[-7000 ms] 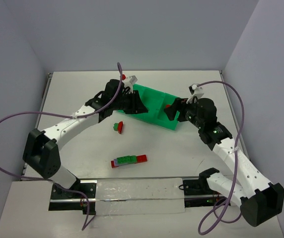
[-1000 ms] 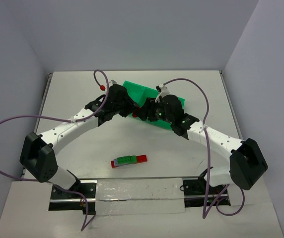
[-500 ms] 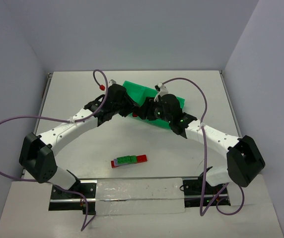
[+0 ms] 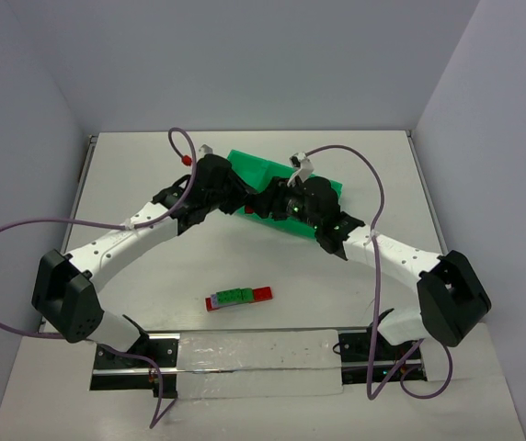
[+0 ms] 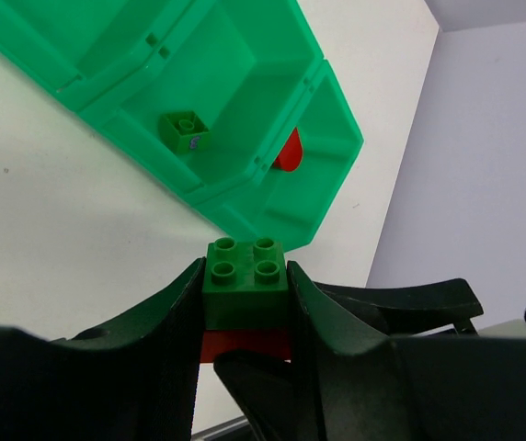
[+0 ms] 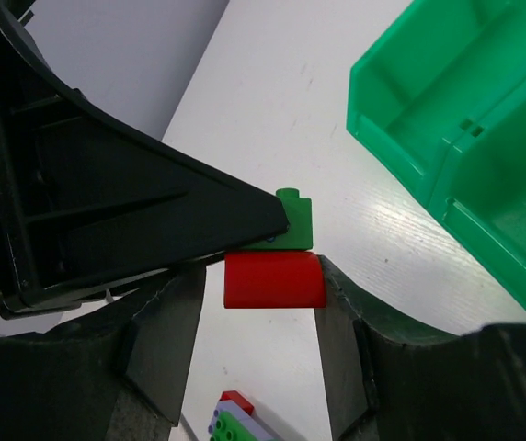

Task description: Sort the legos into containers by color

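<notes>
Lego stack (image 5: 245, 287), green over red, left hand (image 5: 245, 272) clamping, red part-hidden

Glossy plastic tray (image 5: 235, 55), smooth plastic brick (image 5: 245, 273), matt white table (image 5: 61, 239)

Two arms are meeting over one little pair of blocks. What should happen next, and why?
Probably the right gripper should tighten on the red brick and pull it off the green brick, which the left gripper clamps. The bricks are joined, yet the colors belong in separate compartments of the green tray.
</notes>
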